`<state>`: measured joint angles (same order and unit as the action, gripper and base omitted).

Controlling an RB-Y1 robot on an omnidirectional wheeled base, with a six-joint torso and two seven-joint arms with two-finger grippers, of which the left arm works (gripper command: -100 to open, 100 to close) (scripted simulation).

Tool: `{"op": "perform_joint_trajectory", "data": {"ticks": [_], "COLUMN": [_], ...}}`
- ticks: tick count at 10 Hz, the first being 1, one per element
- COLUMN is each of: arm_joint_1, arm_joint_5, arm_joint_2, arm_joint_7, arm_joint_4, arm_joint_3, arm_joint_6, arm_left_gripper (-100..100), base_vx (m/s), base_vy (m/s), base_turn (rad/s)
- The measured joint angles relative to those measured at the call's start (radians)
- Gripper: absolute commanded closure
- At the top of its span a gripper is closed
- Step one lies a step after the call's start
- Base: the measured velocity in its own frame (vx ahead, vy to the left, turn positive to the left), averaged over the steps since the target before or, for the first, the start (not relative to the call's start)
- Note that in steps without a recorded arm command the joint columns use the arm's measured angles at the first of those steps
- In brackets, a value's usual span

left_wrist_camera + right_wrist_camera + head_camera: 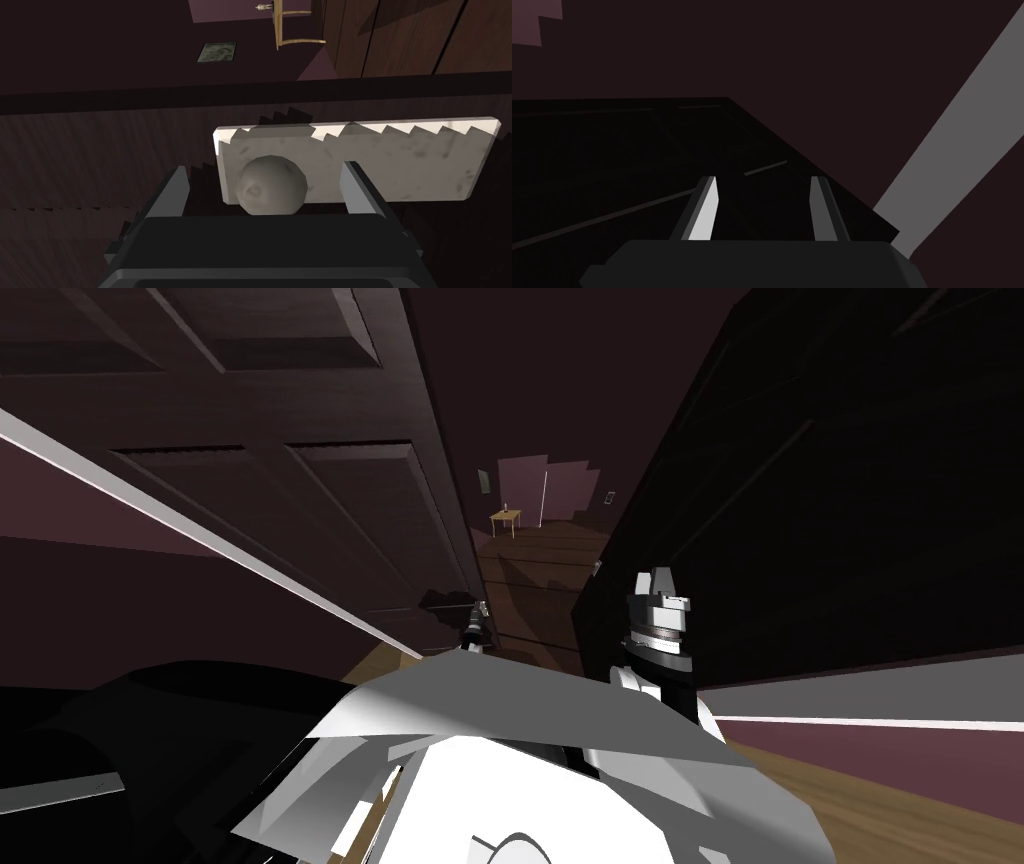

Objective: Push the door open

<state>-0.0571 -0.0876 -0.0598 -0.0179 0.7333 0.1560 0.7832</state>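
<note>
Left claw (pixel 265 168) stands apart, straddling the round grey knob (pixel 271 186) on the dark door (pixel 100 150); right claw (pixel 764 179) stands apart too, empty.

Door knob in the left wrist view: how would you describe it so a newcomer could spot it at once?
Start from the dark brown wooden door. On its face is a pale, mottled grey rectangular plate, and the round grey knob bulges from one end of it, between the left gripper's open fingers. It is the only ball shape there; everything beside it is flat.
</note>
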Motion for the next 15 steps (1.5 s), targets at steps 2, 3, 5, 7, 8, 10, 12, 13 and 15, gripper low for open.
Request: {"op": "perform_joint_trajectory", "data": {"ticks": [2, 3, 5, 7, 8, 10, 12, 13, 15], "arm_joint_1": [0.0, -0.001, 0.0, 0.001, 0.0, 0.009, 0.024, 0.029, 0.03], "arm_joint_5": [0.0, 0.0, 0.0, 0.001, -0.009, -0.03, -0.049, -0.064, -0.093], "arm_joint_2": [0.0, -0.001, 0.0, 0.001, -0.001, -0.005, -0.013, -0.017, -0.018], "arm_joint_7": [0.0, 0.0, -0.001, -0.001, -0.006, -0.021, -0.03, -0.037, -0.061], "arm_joint_4": [0.0, 0.0, -0.001, -0.002, -0.019, -0.014, 0.017, 0.027, 0.033], "arm_joint_3": [0.0, 0.0, -0.001, -0.001, 0.007, 0.025, 0.042, 0.055, 0.085], "arm_joint_6": [0.001, 0.0, -0.002, -0.002, 0.005, 0.0, -0.007, -0.013, -0.013], "arm_left_gripper": [100, 100, 100, 100, 100, 100, 100, 100, 100], "base_vx": [-0.018, -0.016, -0.008, 0.049, 0.168, 0.163, 0.201, 0.189, 0.174], "base_vy": [-0.002, 0.0, -0.002, 0.001, 0.009, 0.005, 0.001, 0.011, 0.03], "base_turn": [-0.008, -0.004, 0.001, -0.034, -0.061, -0.034, -0.066, -0.048, -0.067]}}
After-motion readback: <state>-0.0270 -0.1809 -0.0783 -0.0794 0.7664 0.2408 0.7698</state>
